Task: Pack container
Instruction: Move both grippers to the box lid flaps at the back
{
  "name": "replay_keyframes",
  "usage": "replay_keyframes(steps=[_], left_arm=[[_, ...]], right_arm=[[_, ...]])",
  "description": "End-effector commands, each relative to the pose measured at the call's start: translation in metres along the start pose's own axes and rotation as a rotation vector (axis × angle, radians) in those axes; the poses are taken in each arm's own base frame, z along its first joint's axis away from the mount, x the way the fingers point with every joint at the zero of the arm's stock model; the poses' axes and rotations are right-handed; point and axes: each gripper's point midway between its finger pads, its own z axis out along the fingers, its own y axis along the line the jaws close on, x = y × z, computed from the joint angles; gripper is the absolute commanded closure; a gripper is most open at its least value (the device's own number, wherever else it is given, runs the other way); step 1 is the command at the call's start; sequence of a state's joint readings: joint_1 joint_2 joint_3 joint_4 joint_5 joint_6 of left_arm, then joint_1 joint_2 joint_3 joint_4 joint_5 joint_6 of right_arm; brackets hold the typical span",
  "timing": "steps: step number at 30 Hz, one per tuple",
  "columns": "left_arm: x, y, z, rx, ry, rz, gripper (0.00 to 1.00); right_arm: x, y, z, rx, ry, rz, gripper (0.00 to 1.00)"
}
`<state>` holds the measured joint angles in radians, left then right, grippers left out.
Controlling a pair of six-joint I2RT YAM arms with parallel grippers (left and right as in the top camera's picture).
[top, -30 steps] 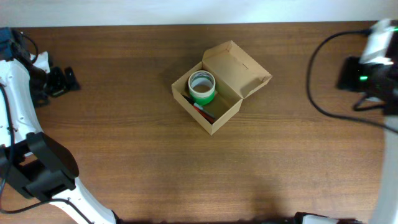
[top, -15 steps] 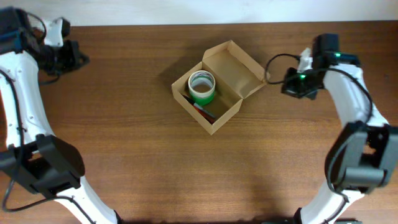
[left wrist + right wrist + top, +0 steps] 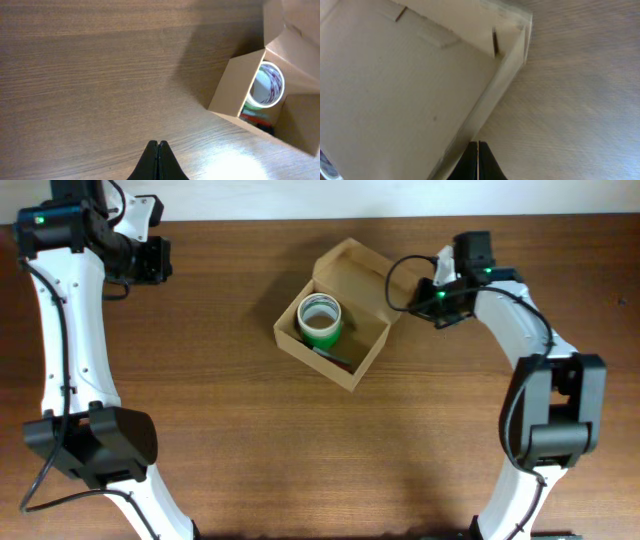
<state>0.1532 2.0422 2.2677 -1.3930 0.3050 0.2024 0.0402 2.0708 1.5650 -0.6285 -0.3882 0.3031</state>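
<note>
The overhead view is bright, even and sharp, with only soft shadows around the container [image 3: 350, 275] on the table [image 3: 250, 440]. The left wrist view shows a pale glare patch on the wood at the bottom and a dim shadow left of the container. The right wrist close-up is soft and hazy.

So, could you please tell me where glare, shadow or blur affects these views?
Overhead: evenly lit and sharp, the cardboard box casting barely any shadow. Left wrist: bright glare on the table below the box, dark shadow to its left. Right wrist: the lid fills most of the frame, close and slightly soft.
</note>
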Motion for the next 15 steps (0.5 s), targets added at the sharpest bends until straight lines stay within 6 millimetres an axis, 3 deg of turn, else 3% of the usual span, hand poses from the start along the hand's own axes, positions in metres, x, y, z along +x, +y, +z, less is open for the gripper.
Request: replay_keyframes(steps=[1, 12, 15], left_arm=[[0.001, 0.004, 0.0, -0.039, 0.014, 0.025, 0.98], [0.001, 0.004, 0.0, -0.039, 0.013, 0.004, 0.97], [-0.004, 0.004, 0.005, -0.035, -0.003, -0.03, 0.9]], right_arm=[[0.004, 0.022, 0.018, -0.049, 0.005, -0.023, 0.96], [-0.004, 0.064, 0.03, -0.158, -0.051, -0.152, 0.96], [-0.005, 0.065, 0.03, -0.165, -0.051, -0.153, 0.96]])
